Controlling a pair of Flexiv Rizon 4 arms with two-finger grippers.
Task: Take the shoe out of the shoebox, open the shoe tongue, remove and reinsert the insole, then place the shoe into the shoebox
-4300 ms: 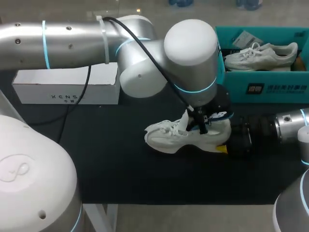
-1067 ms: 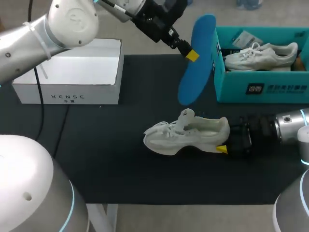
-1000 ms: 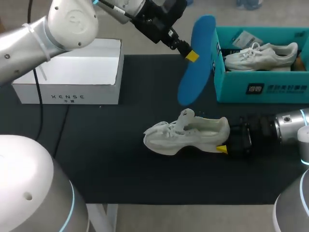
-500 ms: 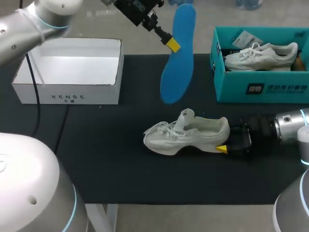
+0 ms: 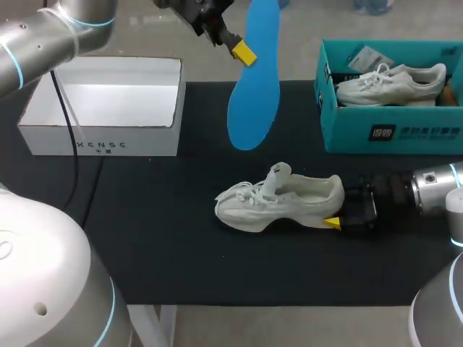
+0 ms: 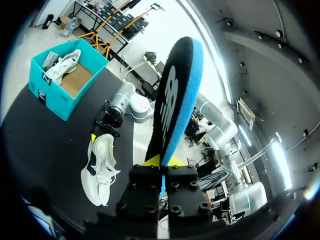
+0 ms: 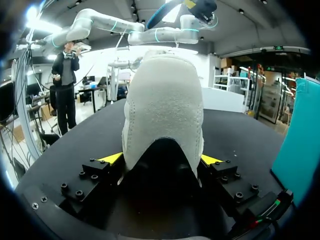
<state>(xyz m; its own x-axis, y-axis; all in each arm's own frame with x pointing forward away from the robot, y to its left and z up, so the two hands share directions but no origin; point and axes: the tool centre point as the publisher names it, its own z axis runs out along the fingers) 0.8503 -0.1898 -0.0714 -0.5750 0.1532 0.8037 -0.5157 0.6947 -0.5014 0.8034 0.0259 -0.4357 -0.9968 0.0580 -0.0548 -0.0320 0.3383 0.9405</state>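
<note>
The left hand [image 5: 242,52] grips the blue insole [image 5: 255,87] aloft over the counter's [image 5: 145,231] far edge. The right hand [image 5: 340,220] clamps the white shoe [image 5: 278,202] mid-counter. The pinch appears narrow, so the insole may pivot during reinsertion.

Bare black mat [image 5: 166,246] is lying open in front of the white shoe [image 5: 278,202] and between it and the white box [image 5: 101,144], giving a wide lane from the left. The blue insole [image 5: 255,79] is hanging in the air between the 2 boxes, pinched by the left gripper [image 5: 244,52]. The right gripper [image 5: 340,217] is clamping the shoe's heel, closing off that end. The teal shoebox [image 5: 391,134] is walling the far right, with 1 other shoe [image 5: 391,83] filling part of it.
</note>
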